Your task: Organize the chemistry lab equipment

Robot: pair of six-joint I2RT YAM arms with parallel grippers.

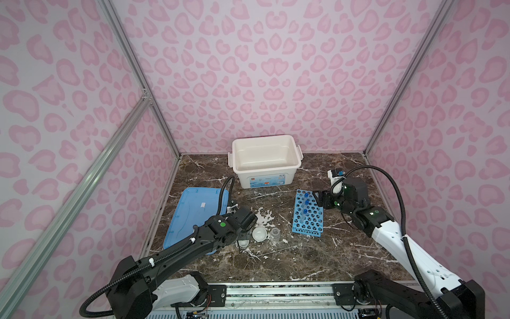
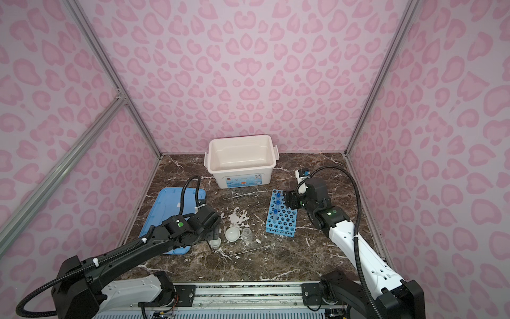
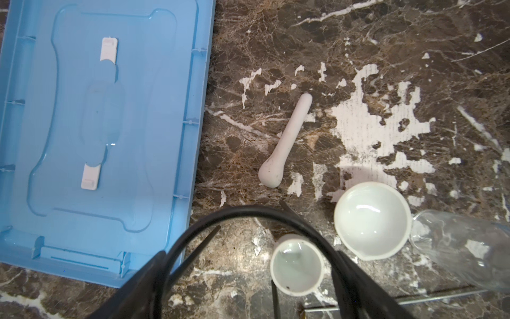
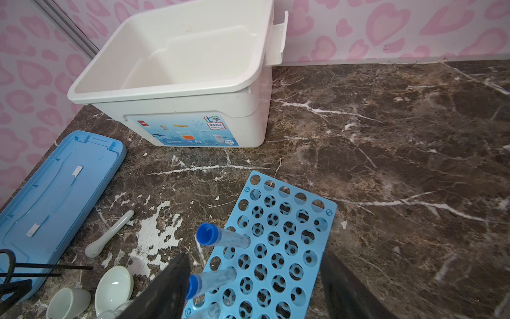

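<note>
White storage box [image 1: 265, 174] sits far centre, flat blue lid [image 1: 193, 215] on the left. Blue perforated rack [image 1: 311, 221] lies right of centre, and the right gripper [image 4: 254, 256] hovers over it, jaws released and empty. Near left, the left gripper [image 3: 248, 276] straddles the black wire ring stand [image 3: 242, 209]; grasping or not, I cannot tell. Just beside it are the white dish [image 1: 259, 234], clear beaker [image 1: 275, 234] and white cup [image 1: 243, 243]. The pestle [image 3: 287, 140] lies just beyond, and blue-capped tubes [image 4: 229, 239] sit in the rack's left holes.

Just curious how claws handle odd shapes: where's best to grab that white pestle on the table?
Probably the slim mid-shaft of the white pestle, from straight above, jaws across its width. It lies flat on the table, clear of the blue lid and white dish; its rounded bulb end could slip.
</note>
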